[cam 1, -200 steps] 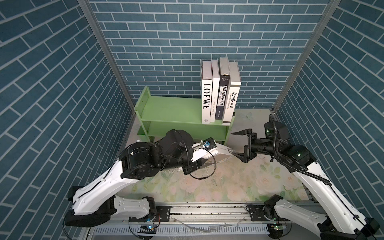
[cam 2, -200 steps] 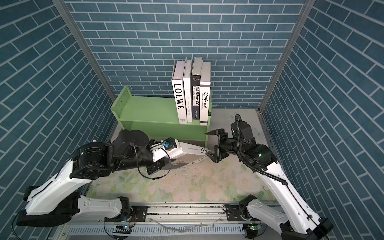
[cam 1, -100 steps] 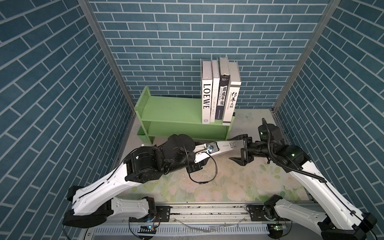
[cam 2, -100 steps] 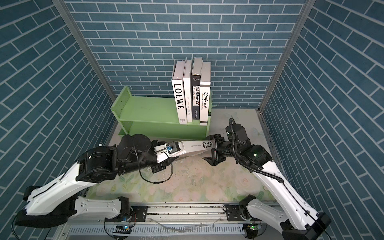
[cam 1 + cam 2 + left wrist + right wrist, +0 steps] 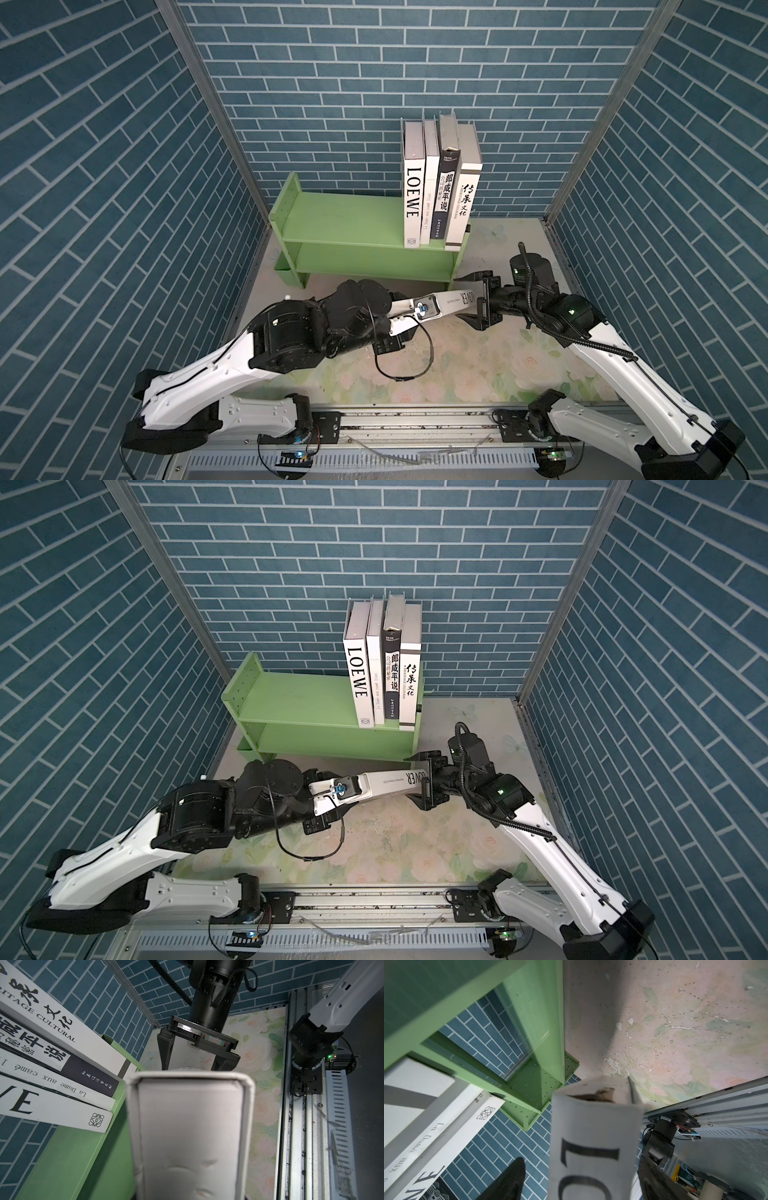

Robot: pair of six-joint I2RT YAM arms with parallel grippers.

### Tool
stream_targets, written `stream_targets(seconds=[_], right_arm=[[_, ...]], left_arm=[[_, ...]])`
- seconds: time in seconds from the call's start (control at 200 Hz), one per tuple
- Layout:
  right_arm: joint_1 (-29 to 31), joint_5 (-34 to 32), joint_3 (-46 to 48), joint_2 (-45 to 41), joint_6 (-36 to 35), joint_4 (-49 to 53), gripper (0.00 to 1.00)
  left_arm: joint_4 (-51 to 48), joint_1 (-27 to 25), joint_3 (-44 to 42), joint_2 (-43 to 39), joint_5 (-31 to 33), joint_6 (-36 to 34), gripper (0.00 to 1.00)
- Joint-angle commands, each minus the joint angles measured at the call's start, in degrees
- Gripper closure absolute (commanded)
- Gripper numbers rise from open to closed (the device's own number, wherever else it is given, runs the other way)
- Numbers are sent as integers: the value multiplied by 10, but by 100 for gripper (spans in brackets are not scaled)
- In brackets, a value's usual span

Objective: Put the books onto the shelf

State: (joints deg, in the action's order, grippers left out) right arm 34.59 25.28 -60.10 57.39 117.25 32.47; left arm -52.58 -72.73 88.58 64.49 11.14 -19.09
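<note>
A white book (image 5: 451, 300) with black spine lettering hangs above the floral mat, in front of the green shelf (image 5: 345, 224). My left gripper (image 5: 405, 322) is shut on its left end, where the book hides the fingers from the left wrist view. My right gripper (image 5: 457, 298) is open and straddles the book's other end (image 5: 386, 785). In the right wrist view one finger (image 5: 508, 1180) stands clear of the book (image 5: 593, 1136), and the other finger (image 5: 654, 1178) is close beside it. Several books (image 5: 440, 195) stand upright at the right end of the shelf's top board.
The left part of the shelf's top board (image 5: 291, 696) is bare, and so is the lower board (image 5: 365, 257). Blue brick walls close in on three sides. A metal rail (image 5: 415, 419) runs along the front edge. A loose black cable (image 5: 399, 374) hangs from the left wrist.
The left arm has kept the book in about the same place. The right gripper has come in over the book's end, and its jaws have narrowed slightly.
</note>
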Motion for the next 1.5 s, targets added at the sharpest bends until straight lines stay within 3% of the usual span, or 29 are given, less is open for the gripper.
stream_targets(seconds=[0.0,0.345,0.535,0.62,0.725,0.825,0.935,1.205,1.491], right_arm=[[0,-14,-1,1,39,-15,19],[0,-28,11,-9,42,0,56],[0,-17,16,4,42,-40,66],[-1,-15,12,8,41,-43,68],[-2,-31,18,1,41,-53,68],[-2,-61,24,-9,32,-56,68],[-2,-98,28,-22,6,-60,68],[-4,-161,14,-27,-120,-39,68],[4,-243,-139,16,-429,102,71]], left_arm=[[22,-8,7,-11,-2,6,97],[37,-9,-20,-20,19,-3,93],[42,-10,-26,-20,24,-6,87],[38,-9,-26,-18,30,-6,72],[25,-10,-23,-18,43,4,39],[9,-10,-13,-22,60,29,23],[-20,-10,-2,-34,85,69,12],[-74,-10,17,-67,89,200,4],[-104,-9,59,-27,88,349,1]])
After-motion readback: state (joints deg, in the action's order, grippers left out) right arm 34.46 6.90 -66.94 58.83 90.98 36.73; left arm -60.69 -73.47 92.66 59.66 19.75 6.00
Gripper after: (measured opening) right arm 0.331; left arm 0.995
